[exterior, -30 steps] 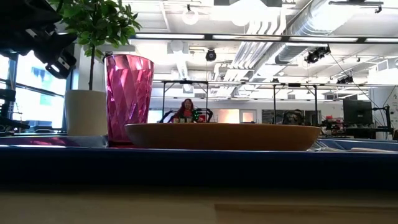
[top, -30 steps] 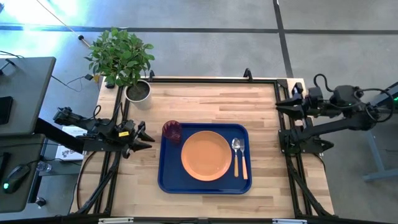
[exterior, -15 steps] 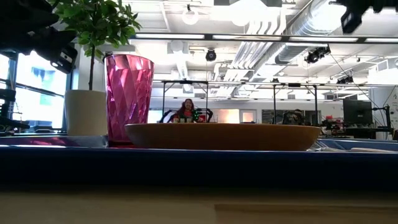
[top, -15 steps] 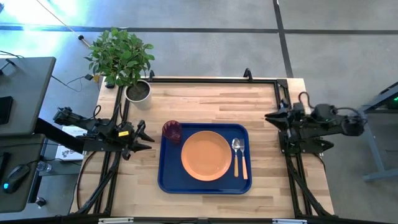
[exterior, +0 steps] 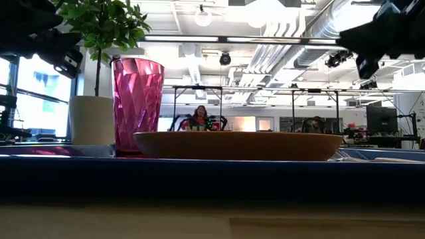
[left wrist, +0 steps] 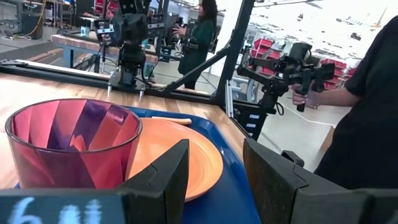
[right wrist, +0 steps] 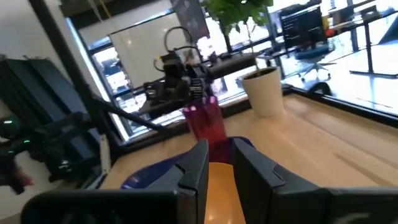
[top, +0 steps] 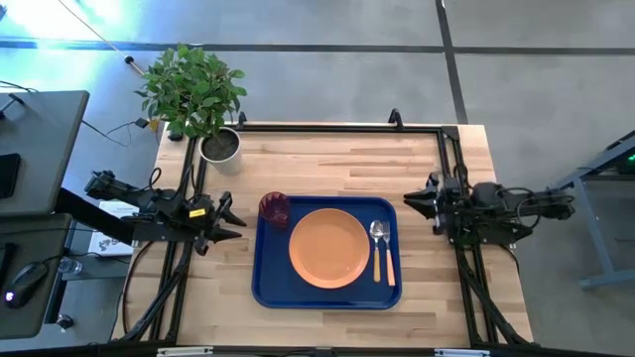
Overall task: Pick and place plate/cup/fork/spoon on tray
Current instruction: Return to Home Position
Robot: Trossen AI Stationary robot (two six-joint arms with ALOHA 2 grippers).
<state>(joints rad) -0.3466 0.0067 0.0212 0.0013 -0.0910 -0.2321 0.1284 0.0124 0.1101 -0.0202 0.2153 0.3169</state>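
The dark blue tray lies in the middle of the table. On it rest the orange plate, the red ribbed cup upright at its far left corner, and the spoon and the fork side by side right of the plate. My left gripper is open and empty, level just left of the tray; its wrist view shows the cup and plate ahead of its gripper. My right gripper is open and empty, just right of the tray's far right corner; its own wrist view shows it too.
A potted plant in a pale pot stands at the table's far left corner. Black frame rails run along the far edge and both sides. People show in the room beyond the table.
My right gripper has come down, almost straight, just right of the tray's far right corner. The things on the tray have stayed put.
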